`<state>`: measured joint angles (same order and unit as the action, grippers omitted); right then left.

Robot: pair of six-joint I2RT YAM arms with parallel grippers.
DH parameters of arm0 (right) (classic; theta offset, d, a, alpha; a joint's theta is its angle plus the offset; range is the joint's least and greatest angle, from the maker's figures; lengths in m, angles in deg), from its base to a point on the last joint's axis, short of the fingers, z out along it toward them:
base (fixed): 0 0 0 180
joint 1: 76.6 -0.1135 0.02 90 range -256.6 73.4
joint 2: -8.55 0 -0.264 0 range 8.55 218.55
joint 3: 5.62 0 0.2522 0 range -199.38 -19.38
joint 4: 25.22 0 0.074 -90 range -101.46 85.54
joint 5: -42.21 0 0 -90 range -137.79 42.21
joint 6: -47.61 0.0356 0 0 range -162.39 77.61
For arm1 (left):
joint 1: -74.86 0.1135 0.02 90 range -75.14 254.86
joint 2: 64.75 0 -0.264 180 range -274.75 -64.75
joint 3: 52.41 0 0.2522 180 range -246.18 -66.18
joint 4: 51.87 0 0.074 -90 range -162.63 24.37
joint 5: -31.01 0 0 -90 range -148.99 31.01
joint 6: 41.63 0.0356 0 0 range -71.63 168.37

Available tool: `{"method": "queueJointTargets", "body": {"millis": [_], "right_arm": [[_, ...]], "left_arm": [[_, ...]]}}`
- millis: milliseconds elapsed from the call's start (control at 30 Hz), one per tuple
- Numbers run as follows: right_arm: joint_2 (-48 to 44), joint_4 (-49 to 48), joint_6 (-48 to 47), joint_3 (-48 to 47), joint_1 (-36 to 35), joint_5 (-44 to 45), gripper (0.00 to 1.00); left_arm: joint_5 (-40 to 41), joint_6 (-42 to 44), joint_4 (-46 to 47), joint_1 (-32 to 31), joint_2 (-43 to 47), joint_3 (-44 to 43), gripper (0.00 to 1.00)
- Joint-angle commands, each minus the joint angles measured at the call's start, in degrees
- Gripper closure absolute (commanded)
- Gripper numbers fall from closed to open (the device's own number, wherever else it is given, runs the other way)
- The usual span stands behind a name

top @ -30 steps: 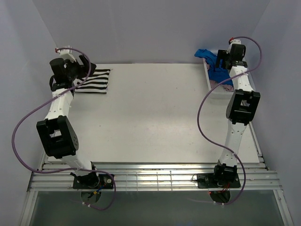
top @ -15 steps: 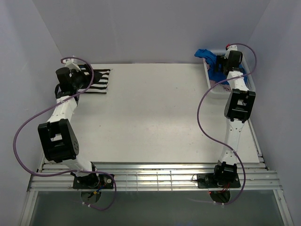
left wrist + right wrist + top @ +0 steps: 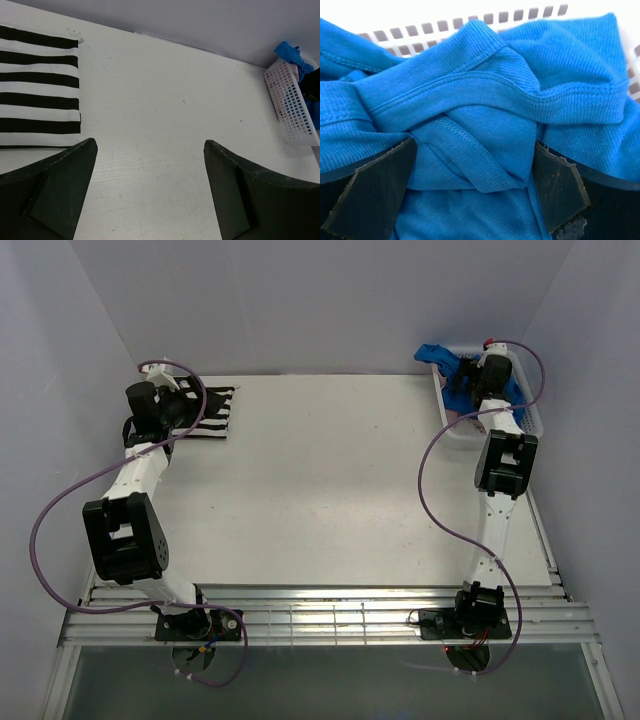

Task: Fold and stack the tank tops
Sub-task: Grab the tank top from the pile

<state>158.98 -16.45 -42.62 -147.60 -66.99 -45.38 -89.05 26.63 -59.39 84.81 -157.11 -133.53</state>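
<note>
Our right gripper, fingers spread, has the bunched blue top directly between them, in the basket at the far right corner of the table; our left gripper, spread and empty, is far off.

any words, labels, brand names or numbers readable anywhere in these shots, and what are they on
No readable text in any view.
striped tank top: black and white stripes only, no tag or print showing.
blue tank top: ribbed cloth and seams only, no label showing.
white basket: lattice holes only, no lettering.
left arm and right arm: any marking on them is too small to make out.
</note>
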Motion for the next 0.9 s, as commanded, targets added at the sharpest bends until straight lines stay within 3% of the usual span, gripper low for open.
{"method": "queueJointTargets", "body": {"millis": [0, 33, 100, 267, 333, 367, 400, 633, 867], "right_arm": [[1.6, -4.1, 3.5, -2.6, 0.8, -0.3, 0.0], [1.6, -4.1, 4.0, -2.3, 0.9, -0.6, 0.0], [1.5, -4.2, 5.7, -1.2, 1.5, -1.1, 0.11], [-0.4, -6.0, 7.2, 1.5, 2.0, -3.7, 0.51], [-1.5, -7.3, 7.3, 3.2, 2.0, -4.0, 0.61], [-2.5, -8.4, 7.4, 3.5, 2.0, -4.2, 0.82], [-2.9, -8.6, 7.5, 3.6, 2.0, -3.8, 0.92], [-9.4, -10.6, 8.4, 6.0, 1.7, -5.4, 0.92], [-27.1, -20.6, 10.0, 23.7, -0.4, -5.7, 0.92]], "left_arm": [[0.0, 1.3, 0.5, -0.8, 3.8, -0.2, 0.02], [0.0, 1.8, 0.9, -0.9, 4.2, 0.0, 0.02], [1.1, 1.9, 1.1, -1.4, 4.6, 0.6, 0.02], [1.2, 1.3, 1.3, -1.8, 4.2, 0.2, 0.02], [1.1, 1.4, 1.3, -2.0, 3.9, -0.2, 0.02], [1.3, 1.4, 1.3, -2.2, 3.5, -0.3, 0.02], [1.4, 1.3, 1.3, -2.3, 3.3, -0.4, 0.02], [2.1, 0.6, 1.4, -2.9, 2.3, -1.2, 0.02], [1.9, -1.1, 1.8, -4.3, 2.2, -0.8, 0.02]]}}
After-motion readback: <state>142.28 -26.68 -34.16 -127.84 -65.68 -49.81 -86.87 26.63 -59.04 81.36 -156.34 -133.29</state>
